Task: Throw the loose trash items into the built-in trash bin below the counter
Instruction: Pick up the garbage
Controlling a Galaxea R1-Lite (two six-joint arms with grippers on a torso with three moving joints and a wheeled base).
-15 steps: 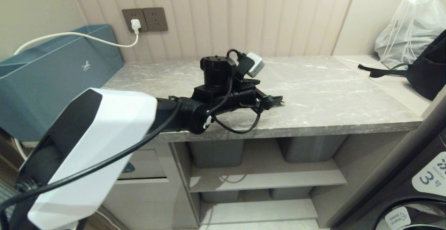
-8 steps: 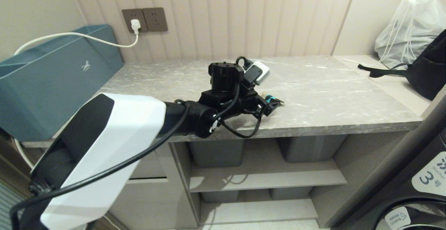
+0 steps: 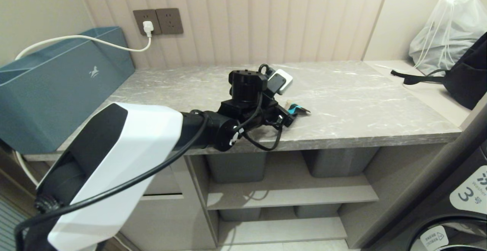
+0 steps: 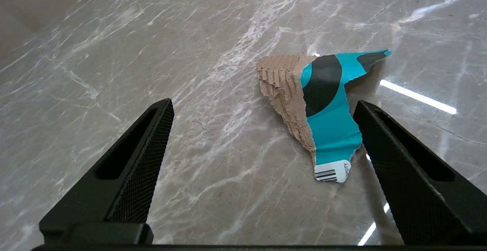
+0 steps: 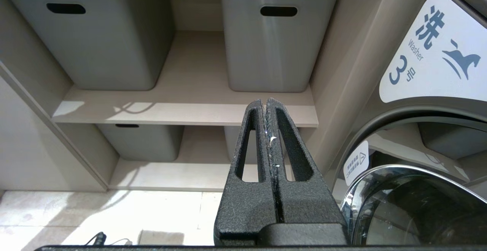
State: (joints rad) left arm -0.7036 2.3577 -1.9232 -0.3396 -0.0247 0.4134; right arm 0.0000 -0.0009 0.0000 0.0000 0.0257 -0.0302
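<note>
The left gripper (image 4: 262,108) stood spread wide, its fingers (image 4: 146,144) astride a torn turquoise-and-brown paper scrap (image 4: 323,102) lying flat on the counter (image 3: 361,102), untouched, nearer the three o'clock finger. The left arm (image 3: 114,159) reached in from seven o'clock, low over the marble. The right gripper (image 5: 269,108) hung pressed closed before grey tubs (image 5: 272,42) on shelves beneath.
</note>
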